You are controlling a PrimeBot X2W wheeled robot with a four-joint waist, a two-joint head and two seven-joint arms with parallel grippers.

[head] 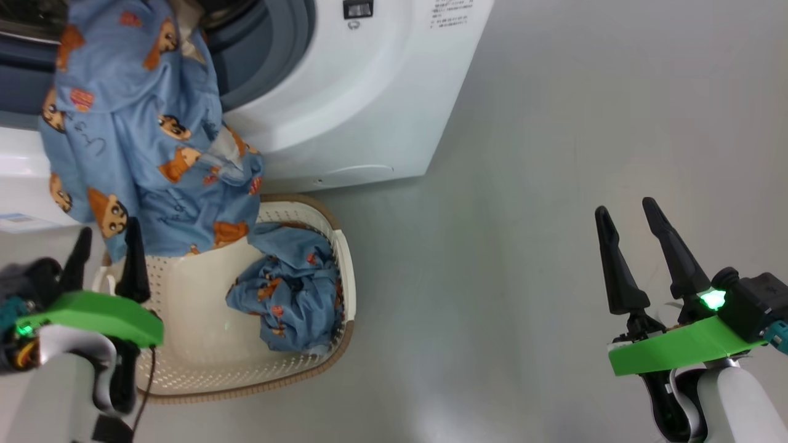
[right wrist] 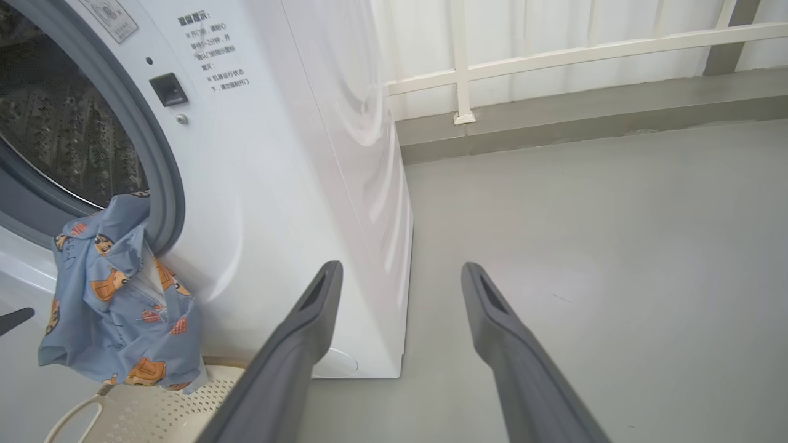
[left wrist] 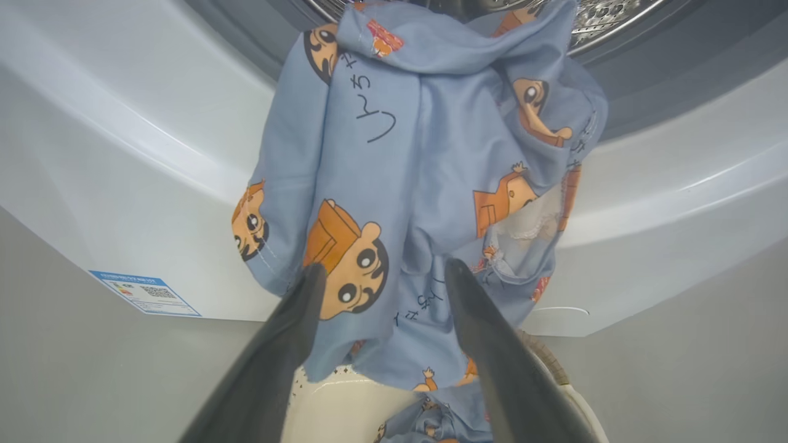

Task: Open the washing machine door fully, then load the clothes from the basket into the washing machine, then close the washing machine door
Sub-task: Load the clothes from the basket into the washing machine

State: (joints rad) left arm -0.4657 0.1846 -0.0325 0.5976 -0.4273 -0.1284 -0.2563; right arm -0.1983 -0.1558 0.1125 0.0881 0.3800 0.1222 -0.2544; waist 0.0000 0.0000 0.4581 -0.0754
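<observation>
Clothes (left wrist: pixel 400 154) hanging, just beyond left gripper (left wrist: pixel 386 266)

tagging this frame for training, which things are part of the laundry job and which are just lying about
Job: washing machine, hanging garment, bundled garment, basket.
Just there: white railing, grey floor.

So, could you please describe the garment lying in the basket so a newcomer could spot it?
Find the white washing machine; a cream basket with a brown rim sits on the floor before it. Against the basket's right wall lies a crumpled blue garment, bunched wholly inside, unlike the larger blue garment hanging out of the machine.
</observation>
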